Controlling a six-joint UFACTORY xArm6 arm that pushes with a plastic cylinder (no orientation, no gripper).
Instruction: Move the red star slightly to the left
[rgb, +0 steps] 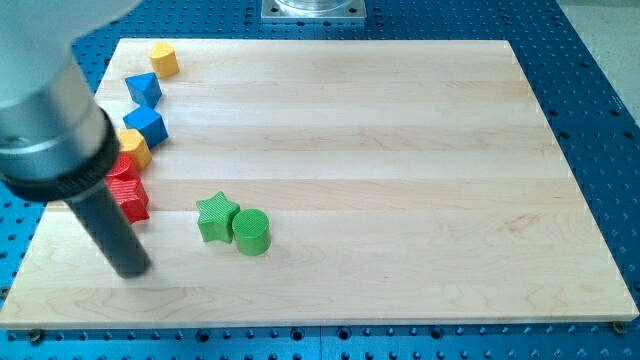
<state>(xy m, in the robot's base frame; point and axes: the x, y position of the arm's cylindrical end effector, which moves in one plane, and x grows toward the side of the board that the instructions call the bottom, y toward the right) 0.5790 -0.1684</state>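
Honestly, everything hinged on which side of the red star my tip stood. I saw the tip resting on the counter at about 6 o'clock from the star, near it but apart, a strip of bare wood between them. The star lay at the view's left edge of the counter, half tucked behind the dark rod, with a second red block touching it at 12 o'clock; that one's shape I could not make out, as the rod covered much of it. Above those came a yellow block, two blue blocks, and another yellow block near the far corner, all in a loose column running towards 12 o'clock.

As I judged it, a push to the view's left needed the tip at the star's 3 o'clock side, and it was not there yet. Bare wood lay on that side, so I reckoned there was room to swing round. The green star and green cylinder, touching each other, sat off at 3 to 4 o'clock from the red star, apart from it.

The rig carried no gripper, only the plain rod, so nothing was open, closed or held. I also noted little counter remained to the star's left, so the nudge had to be slight.
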